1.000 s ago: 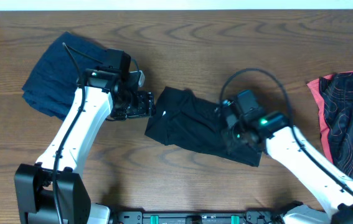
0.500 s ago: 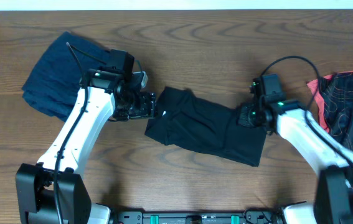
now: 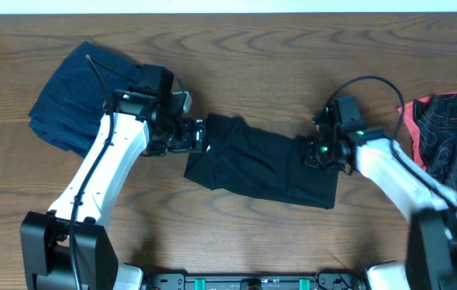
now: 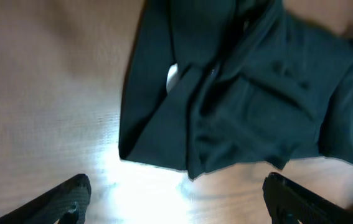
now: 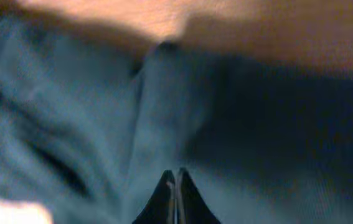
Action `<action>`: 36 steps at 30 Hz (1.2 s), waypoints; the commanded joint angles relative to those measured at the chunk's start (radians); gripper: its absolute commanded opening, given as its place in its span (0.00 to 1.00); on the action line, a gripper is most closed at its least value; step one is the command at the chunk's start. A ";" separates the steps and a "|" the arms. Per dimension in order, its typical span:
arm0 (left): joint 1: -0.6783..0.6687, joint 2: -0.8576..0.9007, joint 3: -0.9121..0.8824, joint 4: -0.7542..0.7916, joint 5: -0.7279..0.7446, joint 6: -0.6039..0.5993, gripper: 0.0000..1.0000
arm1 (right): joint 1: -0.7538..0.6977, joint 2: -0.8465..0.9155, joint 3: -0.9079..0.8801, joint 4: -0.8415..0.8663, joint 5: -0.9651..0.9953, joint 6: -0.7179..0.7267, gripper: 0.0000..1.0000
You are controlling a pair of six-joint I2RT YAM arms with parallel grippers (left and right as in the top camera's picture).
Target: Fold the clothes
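Note:
A black shirt (image 3: 260, 165) lies folded into a slanted band at the table's middle. My left gripper (image 3: 198, 137) is open at the band's left end. In the left wrist view its fingers (image 4: 70, 196) stand wide apart over bare wood, just short of the shirt's edge (image 4: 238, 93), where a small white logo (image 4: 172, 78) peeks from a fold. My right gripper (image 3: 313, 155) is shut at the band's right end. In the right wrist view its tips (image 5: 176, 177) are pressed together right over the dark cloth (image 5: 257, 124), with no cloth seen between them.
A navy garment (image 3: 71, 101) lies bunched at the back left, partly under my left arm. A black-and-coral line-patterned garment (image 3: 454, 153) lies at the right edge. The table's far edge (image 3: 228, 11) runs along the top.
My right gripper moved a little at the shirt's right end and shut. My left gripper opened wider. The shirt's right end pulled in slightly.

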 commanded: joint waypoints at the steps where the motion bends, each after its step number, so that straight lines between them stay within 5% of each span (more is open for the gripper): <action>1: 0.000 0.014 -0.034 0.048 -0.005 0.006 0.94 | -0.006 -0.146 -0.002 -0.068 0.015 -0.070 0.05; 8: 0.000 0.111 -0.060 0.134 0.004 0.006 0.98 | -0.006 -0.180 -0.014 -0.292 0.156 0.043 0.01; 21: 0.000 0.360 -0.060 0.236 0.151 0.047 0.99 | -0.006 -0.027 -0.161 -0.105 0.164 0.163 0.01; 26: 0.000 0.462 -0.060 0.279 0.350 0.047 0.99 | -0.005 -0.021 -0.161 -0.101 0.164 0.163 0.01; 36: 0.000 0.505 -0.060 0.297 0.500 0.104 0.88 | -0.005 -0.021 -0.161 -0.101 0.164 0.162 0.01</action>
